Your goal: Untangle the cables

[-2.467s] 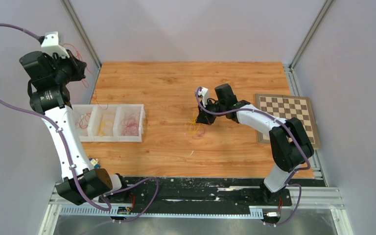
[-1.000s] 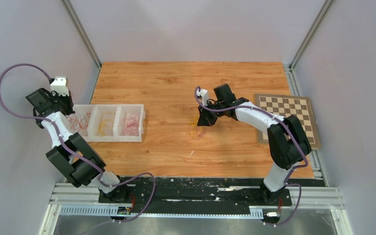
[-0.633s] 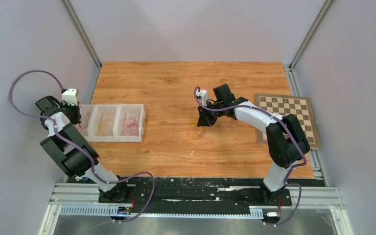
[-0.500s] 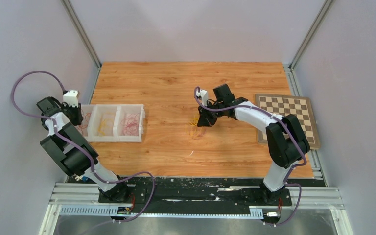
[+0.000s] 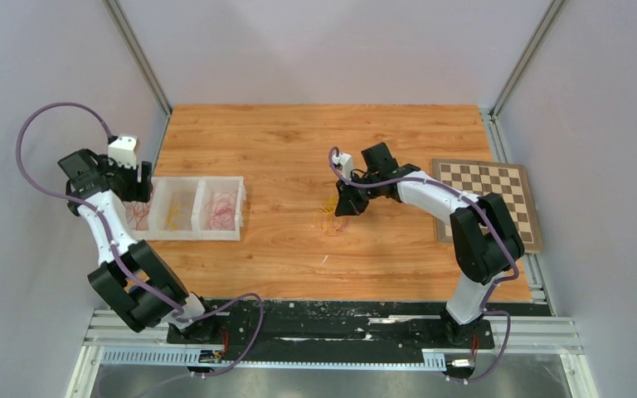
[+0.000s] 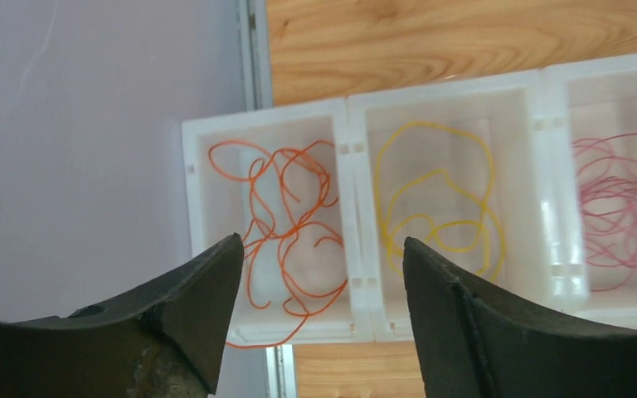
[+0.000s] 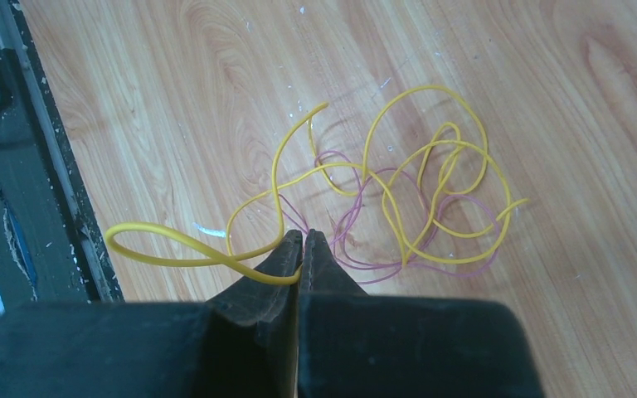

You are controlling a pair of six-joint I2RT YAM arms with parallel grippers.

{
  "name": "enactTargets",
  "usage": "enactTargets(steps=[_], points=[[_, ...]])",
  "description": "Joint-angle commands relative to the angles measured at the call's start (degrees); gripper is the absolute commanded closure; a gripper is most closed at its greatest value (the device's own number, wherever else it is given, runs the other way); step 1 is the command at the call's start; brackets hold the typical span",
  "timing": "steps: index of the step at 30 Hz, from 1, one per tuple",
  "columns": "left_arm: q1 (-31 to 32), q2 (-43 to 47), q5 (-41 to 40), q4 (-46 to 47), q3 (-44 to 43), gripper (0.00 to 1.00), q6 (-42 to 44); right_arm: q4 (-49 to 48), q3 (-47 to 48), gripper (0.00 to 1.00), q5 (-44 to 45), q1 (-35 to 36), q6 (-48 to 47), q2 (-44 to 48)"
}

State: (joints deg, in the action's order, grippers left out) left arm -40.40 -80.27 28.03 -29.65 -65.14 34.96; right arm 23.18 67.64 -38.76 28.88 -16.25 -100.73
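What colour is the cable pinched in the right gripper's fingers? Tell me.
Yellow cable, pinched by the right gripper; clearest in the right wrist view.

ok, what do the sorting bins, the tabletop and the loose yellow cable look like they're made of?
Sorting bins: white plastic, likely moulded. The walls are smooth and slightly translucent, with small slots.
Tabletop: wood or wood-look laminate. It has an even grain and a slight sheen, and I can't tell which it is.
Yellow cable: thin wire in a glossy, plastic-looking coating. It holds springy loops rather than lying limp.
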Motion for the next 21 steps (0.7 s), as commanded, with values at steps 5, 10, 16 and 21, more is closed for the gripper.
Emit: enactTargets(steps=[5, 10, 16, 21], points=[[15.05, 12.30, 13.52, -12.04, -3.33, 0.10, -0.84, 1.16, 6.54, 1.00, -6.00, -2.48, -0.14, 6.11], [31.13, 16.93, 21.37, -6.10, 0.42, 0.11, -8.09, 1.55, 10.51, 1.00, -13.19, -3.35, 1.57, 11.35], [49.21, 19.35, 23.94, 9.36, 6.38, 0.11, -20.94, 1.45, 13.63, 1.00, -19.64, -3.40, 3.59, 15.99], [61.35, 15.94, 22.64, 15.03, 6.88, 0.10, -25.77, 1.40, 15.92, 1.00, -23.60, -3.40, 5.94, 17.57]])
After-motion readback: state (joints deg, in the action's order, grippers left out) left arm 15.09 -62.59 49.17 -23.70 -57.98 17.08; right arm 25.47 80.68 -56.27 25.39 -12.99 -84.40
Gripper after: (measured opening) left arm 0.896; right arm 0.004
